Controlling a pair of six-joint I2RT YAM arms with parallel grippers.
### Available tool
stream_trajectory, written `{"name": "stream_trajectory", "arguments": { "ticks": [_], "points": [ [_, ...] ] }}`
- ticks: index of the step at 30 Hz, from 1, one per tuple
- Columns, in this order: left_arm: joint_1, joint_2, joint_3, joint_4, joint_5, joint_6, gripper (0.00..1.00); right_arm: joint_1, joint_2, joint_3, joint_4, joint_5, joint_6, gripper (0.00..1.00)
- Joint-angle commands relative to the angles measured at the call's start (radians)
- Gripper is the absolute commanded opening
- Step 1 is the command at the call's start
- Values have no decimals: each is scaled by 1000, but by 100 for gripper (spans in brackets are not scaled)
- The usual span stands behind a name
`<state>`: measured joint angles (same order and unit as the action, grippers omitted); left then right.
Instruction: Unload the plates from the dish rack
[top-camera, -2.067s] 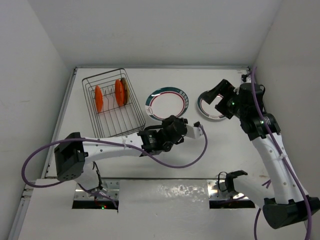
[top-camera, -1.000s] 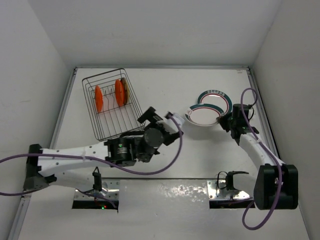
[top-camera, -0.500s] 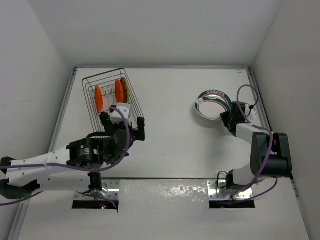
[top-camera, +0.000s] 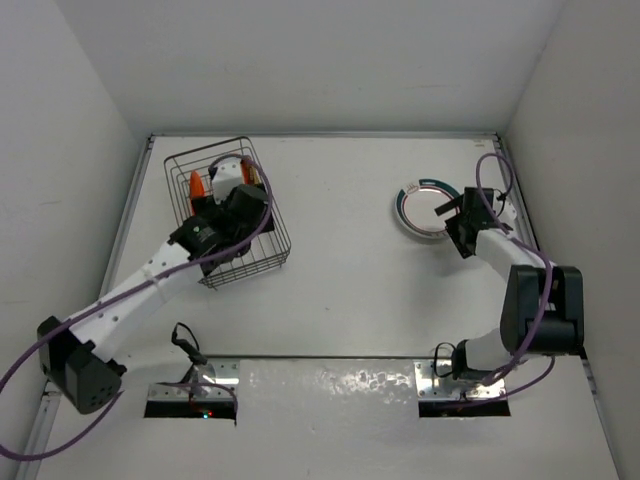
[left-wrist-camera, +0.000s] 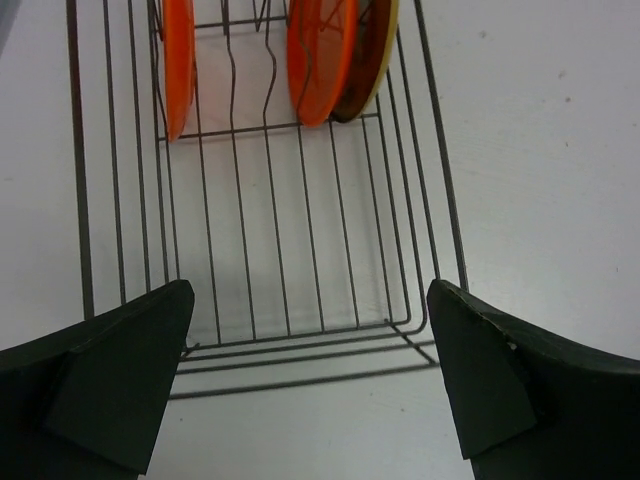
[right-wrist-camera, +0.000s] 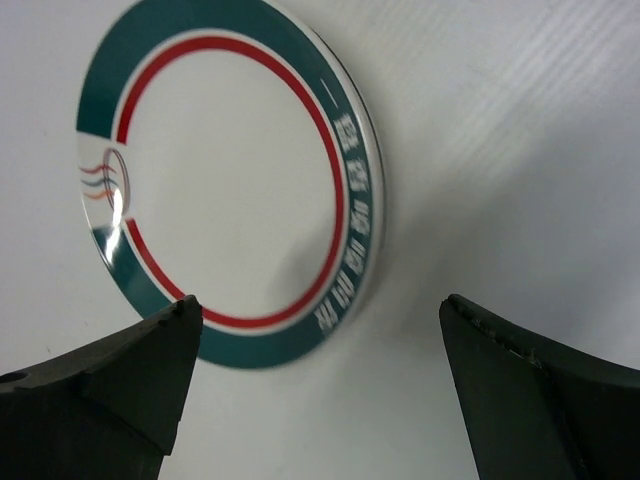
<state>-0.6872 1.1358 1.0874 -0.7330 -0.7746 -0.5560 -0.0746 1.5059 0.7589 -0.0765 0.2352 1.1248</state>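
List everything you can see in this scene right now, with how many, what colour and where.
dish rack: one, dark wire, far left of the table
orange plates: two, bright orange, upright in the rack
pale plate: one, cream edge, upright close against one orange plate
ringed plate: at least one, white with green and red rim rings, flat on the table at the right; cannot tell if more lie beneath
table: one, white
arms: two, white and black, one reaching to each side
left gripper: one, black, open and empty, over the rack
right gripper: one, black, open and empty, by the ringed plate's edge
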Motion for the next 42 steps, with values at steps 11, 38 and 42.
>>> {"name": "stream_trajectory", "arguments": {
  "ticks": [11, 38, 42],
  "points": [
    [442, 519, 492, 130, 422, 136, 79, 283, -447, -166, -224, -177, -362, 99],
    [552, 697, 399, 337, 595, 64, 35, 355, -679, -290, -279, -228, -427, 99],
    [558, 691, 387, 357, 603, 61, 22, 355, -668, -291, -272, -229, -427, 99]
  ]
}}
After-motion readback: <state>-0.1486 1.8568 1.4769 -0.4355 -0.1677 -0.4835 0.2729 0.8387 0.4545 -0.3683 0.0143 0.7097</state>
